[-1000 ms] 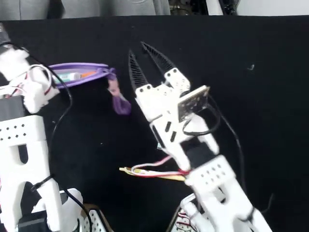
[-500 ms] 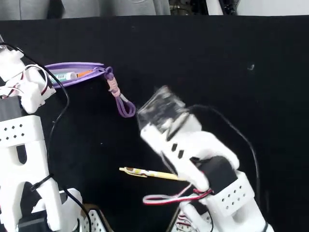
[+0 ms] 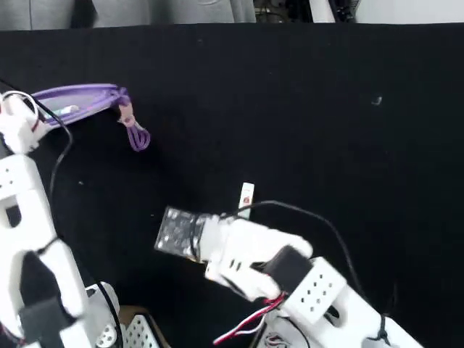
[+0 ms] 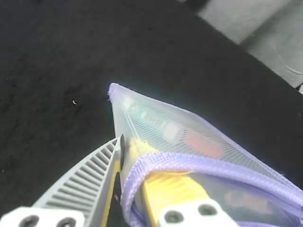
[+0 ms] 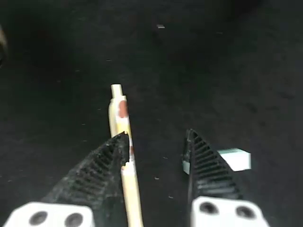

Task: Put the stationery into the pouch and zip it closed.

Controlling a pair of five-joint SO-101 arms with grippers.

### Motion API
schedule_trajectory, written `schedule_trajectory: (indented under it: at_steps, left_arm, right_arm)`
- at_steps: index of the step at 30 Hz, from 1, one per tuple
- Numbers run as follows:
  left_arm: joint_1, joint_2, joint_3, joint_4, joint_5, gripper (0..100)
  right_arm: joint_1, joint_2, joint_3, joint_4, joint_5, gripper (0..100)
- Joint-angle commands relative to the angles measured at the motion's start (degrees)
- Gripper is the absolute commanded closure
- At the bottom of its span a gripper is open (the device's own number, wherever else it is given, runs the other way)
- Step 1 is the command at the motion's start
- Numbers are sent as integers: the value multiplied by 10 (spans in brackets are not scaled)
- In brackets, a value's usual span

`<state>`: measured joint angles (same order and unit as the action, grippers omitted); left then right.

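Left gripper [image 4: 124, 153] is clamped on the end of the purple-trimmed mesh pouch [image 3: 76, 101], with the ribbed finger outside the wall and the other inside the mouth. The pouch is held above the far left of the black table [image 3: 326, 109], its pull loop [image 3: 136, 135] beside it. Right gripper [image 5: 156, 139] sits low near the table's middle, jaws part open, holding nothing. The pen [image 5: 119, 118] lies along one finger's inner edge and the eraser [image 5: 235, 159] just outside the other.

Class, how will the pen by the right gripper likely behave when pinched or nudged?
The pen looks thin, straight and rigid, so it should stay stiff when lifted. Its barrel seems round and lies flat on the table, so a nudge may roll it. It lies beside one finger of the open right gripper, off-centre, so closing may shove it sideways first.
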<state>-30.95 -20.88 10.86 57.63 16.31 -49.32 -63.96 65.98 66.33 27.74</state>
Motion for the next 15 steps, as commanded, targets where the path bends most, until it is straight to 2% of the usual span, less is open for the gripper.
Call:
schedule_trajectory:
  at_steps: [1, 9, 15]
  left_arm:
    - [-12, 41, -70, -15, 3, 970]
    - [-12, 84, -116, 18, 3, 970]
    - [-12, 84, -113, 17, 3, 970]
  right_arm:
    - [-34, 28, 18, -43, -1, 815]
    - [-37, 238, -7, -152, -1, 817]
    - [-37, 400, -67, -173, -1, 818]
